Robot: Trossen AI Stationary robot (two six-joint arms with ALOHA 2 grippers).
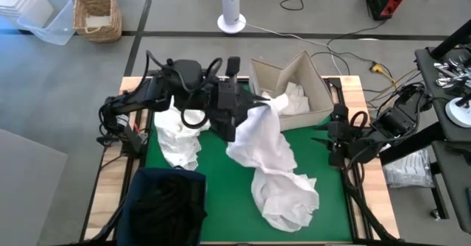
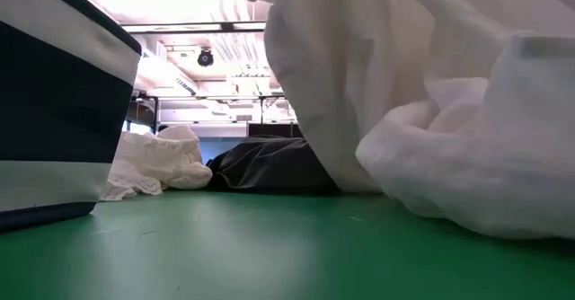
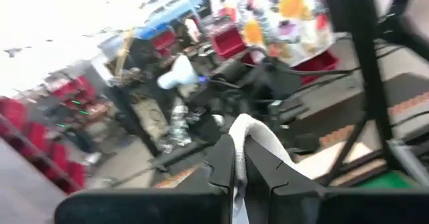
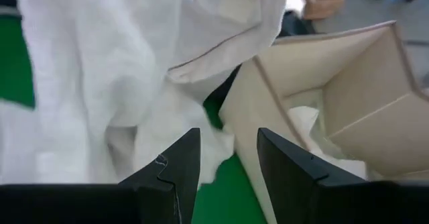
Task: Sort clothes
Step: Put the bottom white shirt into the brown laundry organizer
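Note:
My left gripper (image 1: 257, 104) (image 3: 240, 150) is raised over the mat's middle, beside the cardboard box (image 1: 291, 91), and is shut on a large white garment (image 1: 272, 157). A second white garment (image 1: 179, 135) (image 2: 162, 161) lies crumpled on the green mat under the left arm. A black garment (image 2: 269, 165) lies behind it in the low view; the arm hides it from above. More white cloth (image 1: 294, 99) sits inside the box. My right gripper (image 1: 325, 135) (image 4: 228, 163) waits open at the mat's right edge, pointing at the hanging garment (image 4: 120, 70). My left gripper pinches a bunched upper end (image 3: 247, 127) of the white garment between its two fingers (image 3: 221, 163). The cloth hangs slack below the hold. Its lower part (image 1: 287, 198) lies piled on the mat near the near edge.
A navy fabric bin (image 1: 165, 205) (image 2: 54, 111) stands at the mat's near left corner. The open cardboard box (image 4: 348, 96) stands at the far right. Bare green mat (image 1: 221, 169) shows between the bin and the hanging garment. Cables and gear lie beyond the table.

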